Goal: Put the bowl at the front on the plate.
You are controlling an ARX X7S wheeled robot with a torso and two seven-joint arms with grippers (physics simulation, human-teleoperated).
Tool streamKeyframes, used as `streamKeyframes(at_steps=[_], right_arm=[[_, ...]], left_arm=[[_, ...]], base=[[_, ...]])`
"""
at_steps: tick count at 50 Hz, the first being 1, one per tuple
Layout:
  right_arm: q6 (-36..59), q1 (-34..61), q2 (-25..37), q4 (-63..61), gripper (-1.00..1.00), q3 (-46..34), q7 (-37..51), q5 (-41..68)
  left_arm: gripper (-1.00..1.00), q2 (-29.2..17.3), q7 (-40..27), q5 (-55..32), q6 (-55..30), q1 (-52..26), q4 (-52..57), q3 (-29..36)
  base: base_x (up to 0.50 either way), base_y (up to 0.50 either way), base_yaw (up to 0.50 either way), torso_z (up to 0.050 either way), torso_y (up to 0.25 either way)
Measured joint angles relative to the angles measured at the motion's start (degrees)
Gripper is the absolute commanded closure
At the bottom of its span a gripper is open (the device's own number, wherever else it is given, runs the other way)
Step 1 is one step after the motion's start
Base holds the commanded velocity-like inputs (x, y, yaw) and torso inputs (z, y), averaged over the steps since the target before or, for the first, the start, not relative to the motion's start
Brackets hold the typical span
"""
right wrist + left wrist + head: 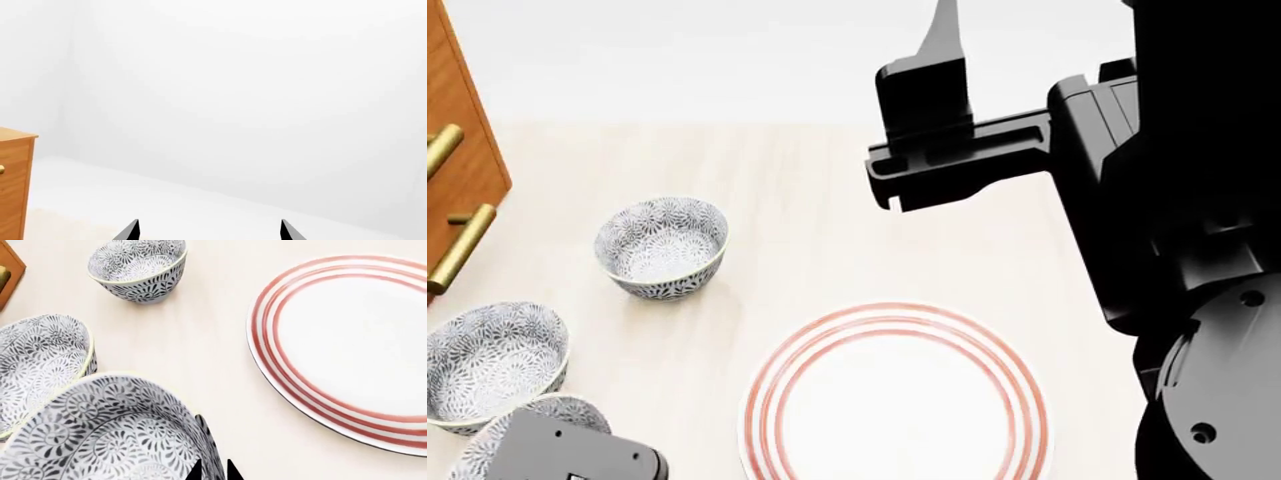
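Bowl (pixel 110 432) sits on the desk (pixel 193 340) just beside the plate (pixel 347 350), its rim gripped by the left hand (pixel 213 471), while the released right hand (pixel 209 231) hangs well apart.

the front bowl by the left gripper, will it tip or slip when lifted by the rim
The front bowl looks rigid and glazed, so a rim pinch by the left gripper may slip. Its deep, narrow-footed shape could tilt in the grip. Probably brittle; set it gently on the plate.
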Motion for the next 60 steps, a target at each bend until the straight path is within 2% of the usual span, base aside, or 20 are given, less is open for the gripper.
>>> streamKeyframes(at_steps=[45,60], right_arm=[[-1.5,-1.0,0.7,-0.8,-1.0,-0.5,-0.4,-0.1],[-1.8,-0.7,0.7,-0.6,-1.0,-1.0,-0.9,-0.2]], left_arm=[[1.0,2.1,0.2,0.2,-2.4,-11.2,5.2,3.4],[1.0,3.2,3.3,2.1,-2.6,-15.9,4.8,6.5]], base=[[0.0,0.0,0.0,0.0,0.0],[0.0,0.0,0.0,0.0,0.0]])
